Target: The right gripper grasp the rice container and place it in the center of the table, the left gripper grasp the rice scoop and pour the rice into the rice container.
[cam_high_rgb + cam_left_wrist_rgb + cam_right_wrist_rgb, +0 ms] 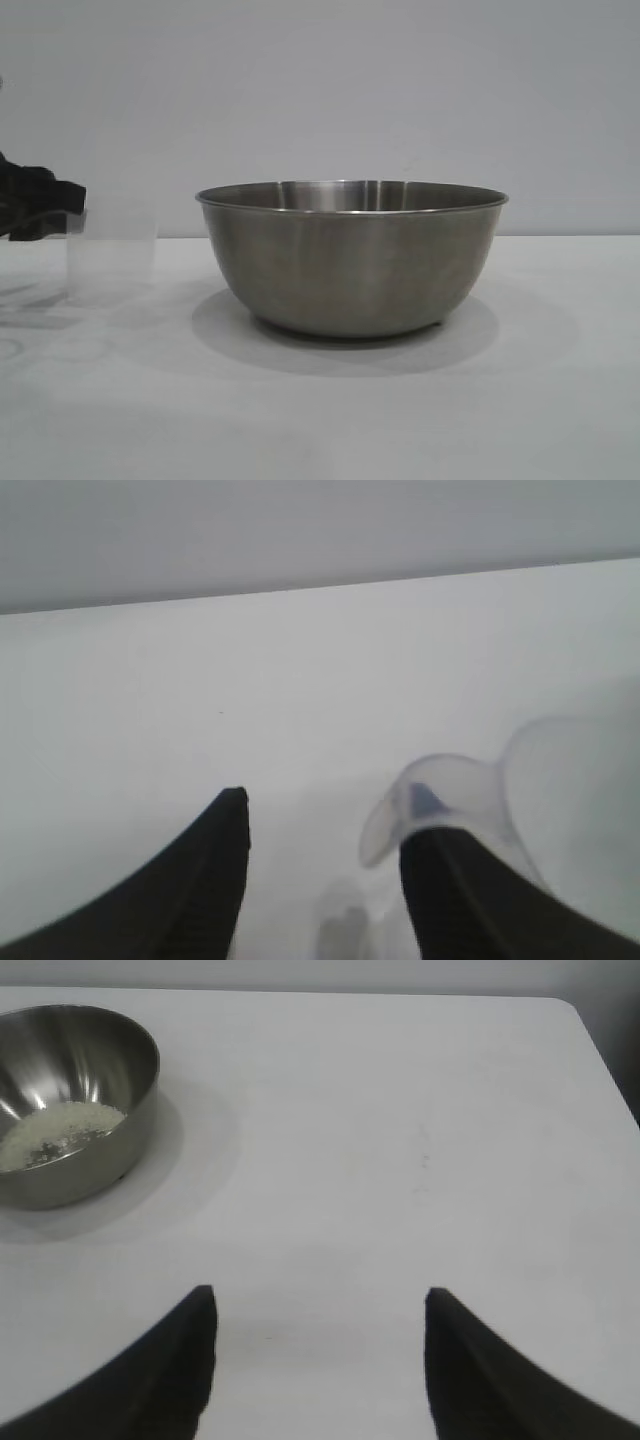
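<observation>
The rice container [352,262] stands upright in the middle of the table [540,400]. The right wrist view shows it [135,1085] far off with a layer of rice [55,1132] on its bottom. The rice scoop [110,250] stands upright on the table to the left of the container, apart from it. My left gripper [40,200] is at the scoop's left side. In the left wrist view it [330,815] is open, with the scoop's handle [420,795] at the tip of one finger [450,890]. My right gripper [320,1292] is open and empty over bare table.
A plain grey wall [400,90] stands behind the table. In the right wrist view the table's rounded corner [570,1010] and side edge lie beyond the right gripper.
</observation>
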Available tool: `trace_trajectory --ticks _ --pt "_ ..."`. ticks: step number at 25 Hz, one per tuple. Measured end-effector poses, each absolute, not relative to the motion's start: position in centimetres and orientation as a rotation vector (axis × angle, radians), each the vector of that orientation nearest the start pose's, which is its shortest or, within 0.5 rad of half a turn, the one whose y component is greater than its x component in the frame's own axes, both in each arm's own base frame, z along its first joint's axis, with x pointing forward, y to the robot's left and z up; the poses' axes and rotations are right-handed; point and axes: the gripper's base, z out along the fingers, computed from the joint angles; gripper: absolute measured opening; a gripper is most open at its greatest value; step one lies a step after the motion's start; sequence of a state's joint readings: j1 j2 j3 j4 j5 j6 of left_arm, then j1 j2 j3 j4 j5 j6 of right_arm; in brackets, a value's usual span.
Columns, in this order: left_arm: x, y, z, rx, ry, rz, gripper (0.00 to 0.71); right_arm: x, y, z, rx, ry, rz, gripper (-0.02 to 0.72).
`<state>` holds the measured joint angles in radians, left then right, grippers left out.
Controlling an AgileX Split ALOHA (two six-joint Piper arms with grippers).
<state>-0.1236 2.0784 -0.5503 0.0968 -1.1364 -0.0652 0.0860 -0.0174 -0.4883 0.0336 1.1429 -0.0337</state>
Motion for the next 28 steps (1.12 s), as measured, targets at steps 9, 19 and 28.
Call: trace_trajectory --ticks 9,19,28 --pt "28.9 -4.4 6.9 0.157 1.943 -0.182 0.286 -1.0 0.2 26.7 -0.130 2.117 0.072 0.385" --pt "26.2 -4.1 9.3 0.172 1.920 -0.171 0.286 -1.0 0.2 26.7 -0.130 2.117 0.072 0.385" --pt "25.5 -4.2 14.1 0.225 1.823 -0.158 0.307 -1.0 0.2 26.7 -0.130 2.117 0.072 0.385"
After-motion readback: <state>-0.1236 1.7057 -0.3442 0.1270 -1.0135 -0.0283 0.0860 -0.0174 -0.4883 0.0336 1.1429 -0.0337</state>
